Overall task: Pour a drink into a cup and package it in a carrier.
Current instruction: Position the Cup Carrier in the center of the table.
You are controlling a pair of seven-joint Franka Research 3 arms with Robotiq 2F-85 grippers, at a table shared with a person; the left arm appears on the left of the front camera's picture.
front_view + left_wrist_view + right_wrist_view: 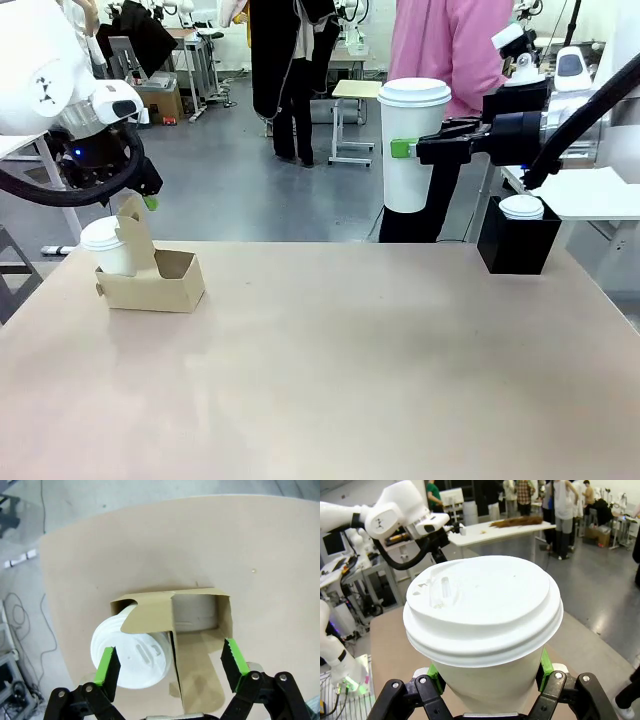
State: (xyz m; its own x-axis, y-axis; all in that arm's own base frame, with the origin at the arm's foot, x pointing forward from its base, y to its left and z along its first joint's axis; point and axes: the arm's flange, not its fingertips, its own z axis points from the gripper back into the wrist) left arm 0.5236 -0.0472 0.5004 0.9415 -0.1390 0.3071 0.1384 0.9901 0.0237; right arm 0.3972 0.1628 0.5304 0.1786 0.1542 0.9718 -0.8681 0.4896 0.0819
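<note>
We've got the right gripper (491,675) clamped on the lidded cup (414,120), up off the counter (350,360) at the far side. Left gripper (170,655) hovers, jaws apart, over the carrier (168,285), likely to steady it.

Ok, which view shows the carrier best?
The left wrist view: it looks down into the carrier, showing a lidded cup in one slot and the other slot empty. The front view gives its side, with the handle panel upright.
</note>
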